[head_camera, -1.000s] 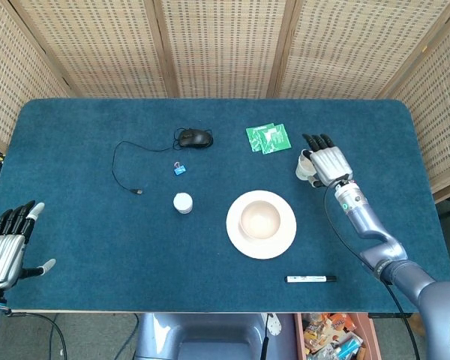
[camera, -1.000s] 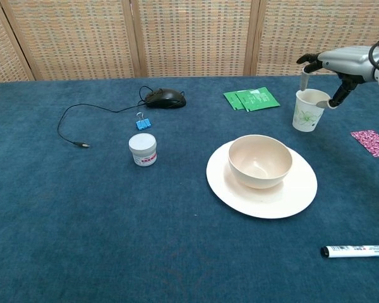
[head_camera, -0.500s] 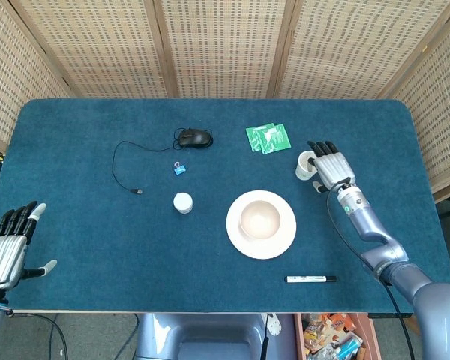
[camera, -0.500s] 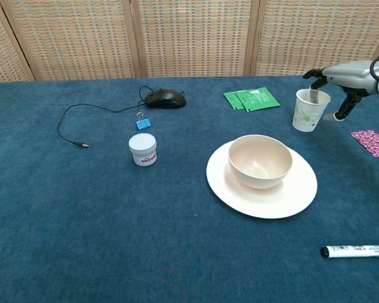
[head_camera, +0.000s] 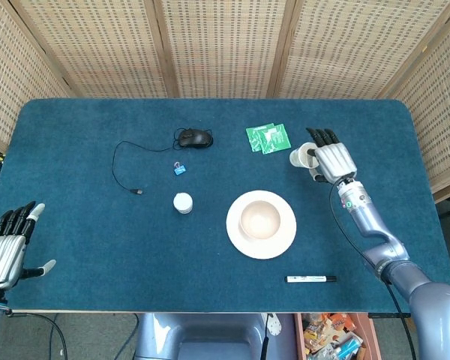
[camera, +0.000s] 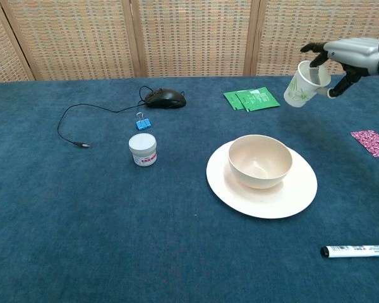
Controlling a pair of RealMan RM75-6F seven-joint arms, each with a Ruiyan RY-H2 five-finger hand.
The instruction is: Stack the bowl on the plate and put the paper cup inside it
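A cream bowl (head_camera: 259, 220) (camera: 260, 161) sits on a cream plate (head_camera: 240, 239) (camera: 300, 192) right of the table's middle. My right hand (head_camera: 330, 161) (camera: 347, 55) holds the white paper cup (head_camera: 301, 157) (camera: 301, 87) by its rim, lifted off the table and tilted, behind and to the right of the bowl. A finger reaches inside the cup. My left hand (head_camera: 6, 247) hovers open at the table's front left corner, far from everything; it shows only in the head view.
A black mouse (head_camera: 196, 138) with its cable, a blue clip (head_camera: 179, 169), a small white jar (head_camera: 182, 202) and green packets (head_camera: 268, 138) lie behind and left of the plate. A marker (head_camera: 310, 279) lies near the front edge. A pink packet (camera: 371, 142) lies far right.
My right hand closed on the paper cup's rim and lifted it off the table, tilting it. The left hand stayed still.
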